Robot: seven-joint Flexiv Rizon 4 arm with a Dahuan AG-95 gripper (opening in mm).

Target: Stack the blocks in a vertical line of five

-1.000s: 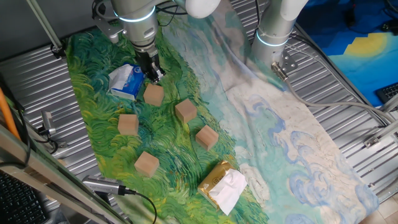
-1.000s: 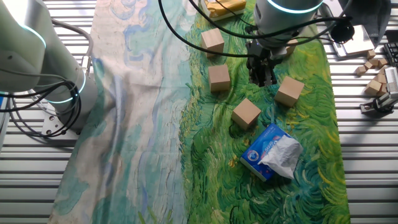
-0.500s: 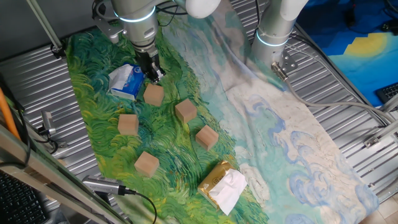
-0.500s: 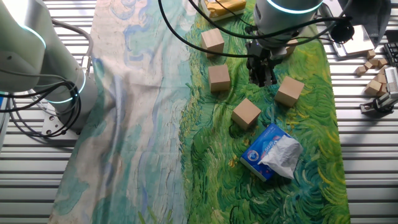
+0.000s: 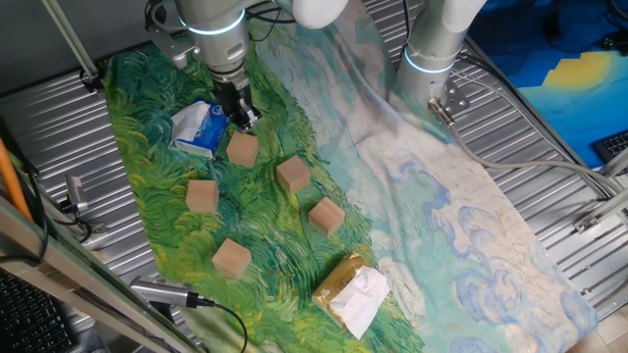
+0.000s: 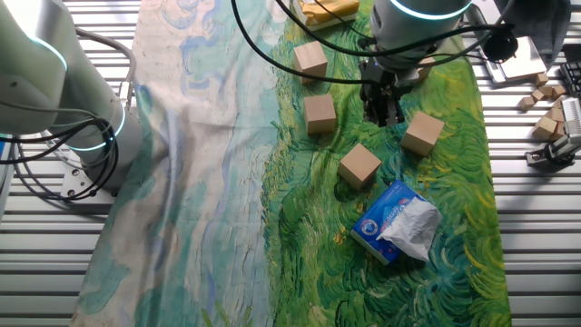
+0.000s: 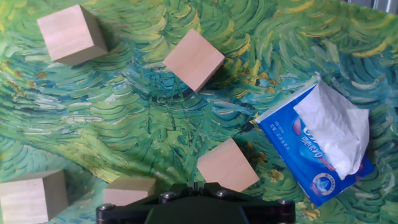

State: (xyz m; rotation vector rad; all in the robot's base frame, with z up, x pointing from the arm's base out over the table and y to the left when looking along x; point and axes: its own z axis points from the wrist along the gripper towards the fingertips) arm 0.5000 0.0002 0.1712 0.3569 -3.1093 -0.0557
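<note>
Clearly nothing is stacked yet: all five blocks (image 5: 242, 149) lie apart on the green cloth left of centre, so the pincer (image 5: 241, 115), fingers seemingly pressed together above the uppermost cube beside the blue packet (image 5: 199, 128), should spread, centre squarely, then descend.

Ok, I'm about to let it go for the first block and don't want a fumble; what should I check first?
1. Five blocks all in view, lying singly on the cloth: ok.
2. Gripper holding nothing: ok.
3. Jaw opening wide enough for a block: cannot tell.
4. Nearest block apart from the blue packet: ok.
5. Gripper centred over that block: cannot tell.
</note>
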